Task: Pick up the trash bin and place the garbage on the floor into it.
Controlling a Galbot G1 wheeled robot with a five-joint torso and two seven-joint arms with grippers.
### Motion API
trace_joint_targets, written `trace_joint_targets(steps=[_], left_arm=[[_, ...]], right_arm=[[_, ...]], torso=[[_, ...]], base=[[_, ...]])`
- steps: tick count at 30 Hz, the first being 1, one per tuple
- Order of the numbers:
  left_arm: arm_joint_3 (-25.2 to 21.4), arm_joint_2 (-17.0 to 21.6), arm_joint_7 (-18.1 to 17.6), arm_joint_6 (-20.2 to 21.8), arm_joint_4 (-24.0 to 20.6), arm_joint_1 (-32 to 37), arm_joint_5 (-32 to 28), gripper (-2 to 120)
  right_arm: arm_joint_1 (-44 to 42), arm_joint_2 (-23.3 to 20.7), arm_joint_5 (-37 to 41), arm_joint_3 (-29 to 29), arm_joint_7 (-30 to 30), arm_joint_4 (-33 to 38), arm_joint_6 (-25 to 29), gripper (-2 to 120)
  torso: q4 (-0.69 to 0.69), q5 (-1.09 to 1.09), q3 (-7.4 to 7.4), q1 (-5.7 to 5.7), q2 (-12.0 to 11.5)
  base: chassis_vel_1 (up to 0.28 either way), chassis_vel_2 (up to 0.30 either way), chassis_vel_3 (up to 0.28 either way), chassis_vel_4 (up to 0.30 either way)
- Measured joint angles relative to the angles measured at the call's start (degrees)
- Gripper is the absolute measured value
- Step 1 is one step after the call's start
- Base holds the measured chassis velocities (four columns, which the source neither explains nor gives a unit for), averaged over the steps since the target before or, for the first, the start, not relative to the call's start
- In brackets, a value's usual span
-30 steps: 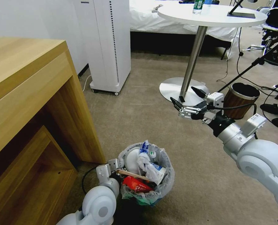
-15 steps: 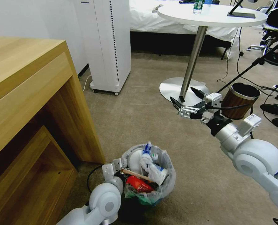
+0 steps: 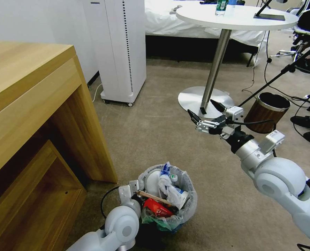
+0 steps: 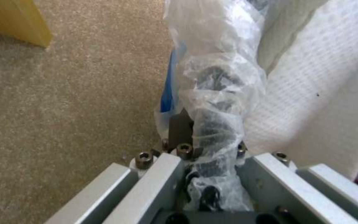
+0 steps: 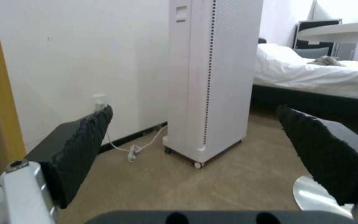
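The trash bin, lined with a crinkled clear bag, is low in the head view beside the desk's corner. It holds the garbage: a white slipper, a red wrapper, a thin wooden stick and a blue-white carton. My left gripper is at its near-left rim. The left wrist view shows this gripper shut on the bag-covered rim, with the slipper inside. My right gripper hangs open and empty above the floor; its dark pads stand wide apart.
A wooden desk walls off the left. A white tower appliance stands behind. The round table's pedestal and base plate sit just beyond my right gripper, with a brown wood-look bin, stand legs and cables at the right.
My left arm and the bin have shifted slightly to the right and nearer. My right gripper has drifted a little to the left, still open.
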Motion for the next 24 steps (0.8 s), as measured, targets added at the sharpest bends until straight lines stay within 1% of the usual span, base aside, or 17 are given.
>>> trace_joint_targets(steps=[2,3,4,7,8,10,11,12,13,14,16,17,20,21,23,24], left_arm=[[0.04,0.09,-0.07,0.00,-0.04,0.00,-0.06,0],[0.21,0.22,-0.19,-0.01,-0.07,0.02,-0.19,3],[0.21,0.22,-0.19,-0.01,-0.07,0.02,-0.19,3],[0.49,0.28,-0.58,-0.20,-0.19,0.03,-0.44,18],[0.49,0.28,-0.58,-0.20,-0.19,0.03,-0.44,18],[0.49,0.28,-1.09,-0.73,-0.27,0.13,-0.40,28],[0.49,0.28,-1.09,-0.73,-0.27,0.13,-0.40,28],[0.49,0.34,-1.25,-0.82,-0.35,0.17,-0.43,31],[0.51,0.63,-1.37,-1.02,-0.68,0.21,-0.44,39],[0.51,0.63,-1.37,-1.02,-0.68,0.21,-0.44,39],[0.49,1.02,-1.72,-1.28,-1.11,-0.01,-0.75,51],[0.49,1.02,-1.72,-1.28,-1.11,-0.01,-0.75,51],[-0.25,1.21,-2.39,-1.47,-2.39,-0.18,-2.11,66],[-0.25,1.21,-2.39,-1.47,-2.39,-0.18,-2.11,66],[-0.84,1.28,-2.50,-1.50,-2.83,0.24,-2.22,75],[-0.84,1.28,-2.50,-1.50,-2.83,0.24,-2.22,75]], right_arm=[[-0.11,0.05,-0.01,0.12,-0.14,-0.01,0.22,100],[-0.29,0.21,-0.02,0.38,-0.42,-0.01,0.55,100],[-0.29,0.21,-0.02,0.38,-0.42,-0.01,0.55,100],[-0.58,0.52,-0.42,0.55,-0.48,-0.01,0.82,100],[-0.58,0.52,-0.42,0.55,-0.48,-0.01,0.82,100],[-1.06,0.68,-0.93,0.72,-0.41,-0.13,1.00,100],[-1.06,0.68,-0.93,0.72,-0.41,-0.13,1.00,100],[-1.25,0.79,-1.05,0.87,-0.39,-0.16,1.03,100],[-1.62,1.15,-1.29,1.14,-0.31,-0.26,1.05,100],[-1.62,1.15,-1.29,1.14,-0.31,-0.26,1.05,100],[-1.85,1.75,-1.55,1.28,-0.22,-0.46,1.05,100],[-1.85,1.75,-1.55,1.28,-0.22,-0.46,1.05,100],[-2.04,2.25,-1.94,1.19,-0.17,-0.64,0.99,100],[-2.04,2.25,-1.94,1.19,-0.17,-0.64,0.99,100],[-2.00,2.40,-2.17,0.85,-0.16,-0.93,0.97,100],[-2.00,2.40,-2.17,0.85,-0.16,-0.93,0.97,100]], torso=[[0.00,0.00,0.00,0.00,0.00],[0.00,-0.01,0.00,0.00,0.00],[0.00,-0.01,0.00,0.00,0.00],[-0.01,-0.02,0.00,0.00,0.00],[-0.01,-0.02,0.00,0.00,0.00],[-0.01,-0.02,0.01,0.00,0.00],[-0.01,-0.02,0.01,0.00,0.00],[-0.01,-0.02,0.01,0.00,0.00],[-0.01,-0.01,0.00,0.00,0.00],[-0.01,-0.01,0.00,0.00,0.00],[-0.01,-0.01,0.01,0.00,0.00],[-0.01,-0.01,0.01,0.00,0.00],[-0.01,-0.01,0.01,0.00,0.00],[-0.01,-0.01,0.01,0.00,0.00],[-0.01,-0.01,0.01,0.00,-0.01],[-0.01,-0.01,0.01,0.00,-0.01]], base=[[0.000,0.000,0.000,0.000],[0.000,0.000,0.000,0.000],[0.000,0.000,0.000,0.000],[0.000,0.000,0.000,0.000],[0.000,0.000,0.000,0.000],[0.000,0.000,0.000,0.000],[0.000,0.000,0.000,0.000],[0.000,0.000,0.000,0.000],[0.000,0.000,0.000,0.000],[0.000,0.000,0.000,0.000],[0.000,0.000,0.000,0.000],[0.000,0.000,0.000,0.000],[0.000,0.000,0.000,0.000],[0.000,0.000,0.000,0.000],[0.000,0.000,0.000,0.000],[0.000,0.000,0.000,0.000]])
